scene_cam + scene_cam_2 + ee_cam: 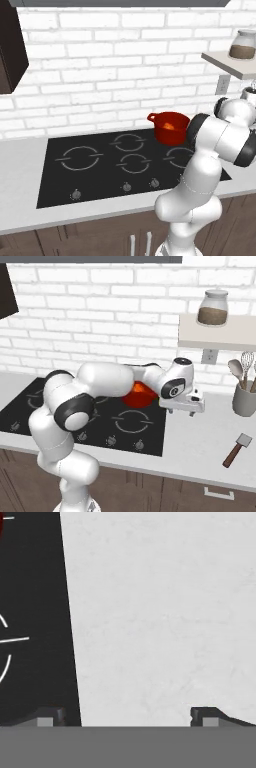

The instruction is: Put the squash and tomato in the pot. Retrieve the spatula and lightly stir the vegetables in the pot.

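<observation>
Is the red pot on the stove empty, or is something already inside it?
Not empty. In the left base view, something orange lies inside the pot. What it is, I cannot tell.

A black cooktop is set into the grey worktop, with a row of small knobs along its front edge. Near the worktop's right end stands a grey utensil holder with a whisk and spoons in it. A wall shelf above carries a glass jar of brown contents. A socket sits on the white brick wall beneath the shelf.
</observation>
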